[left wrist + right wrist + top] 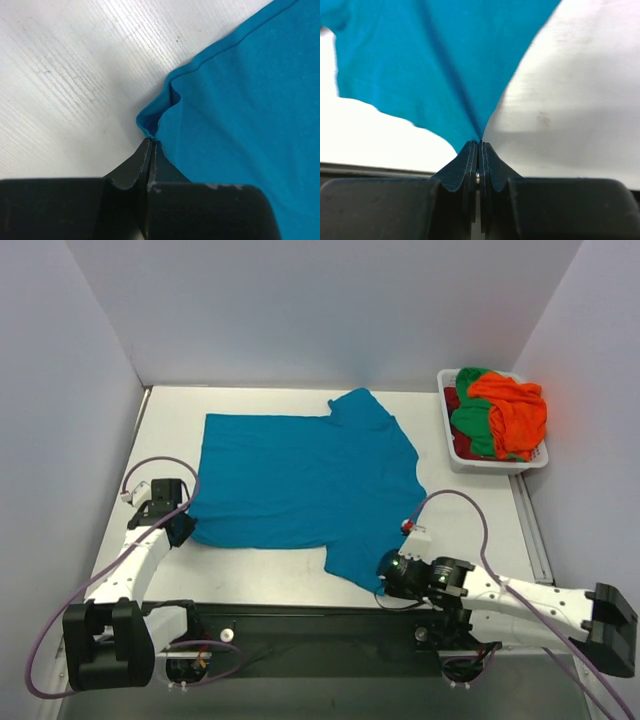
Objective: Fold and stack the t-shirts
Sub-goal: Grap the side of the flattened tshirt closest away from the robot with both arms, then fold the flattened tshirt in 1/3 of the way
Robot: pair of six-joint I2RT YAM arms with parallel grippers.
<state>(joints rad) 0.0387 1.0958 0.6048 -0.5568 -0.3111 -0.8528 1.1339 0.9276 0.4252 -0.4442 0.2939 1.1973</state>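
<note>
A teal blue t-shirt (300, 480) lies spread flat on the white table. My left gripper (181, 529) is shut on the shirt's near left hem corner, which shows pinched in the left wrist view (150, 131). My right gripper (386, 573) is shut on the near sleeve tip; the teal fabric (445, 65) rises from the closed jaws in the right wrist view. An orange t-shirt (515, 410), a green t-shirt (472, 425) and a dark red one (453, 400) are heaped in the basket.
A white plastic basket (490, 463) stands at the table's far right. Grey walls enclose the left, back and right sides. A black rail (300, 625) runs along the near edge. Bare white tabletop (170, 420) lies left of the shirt.
</note>
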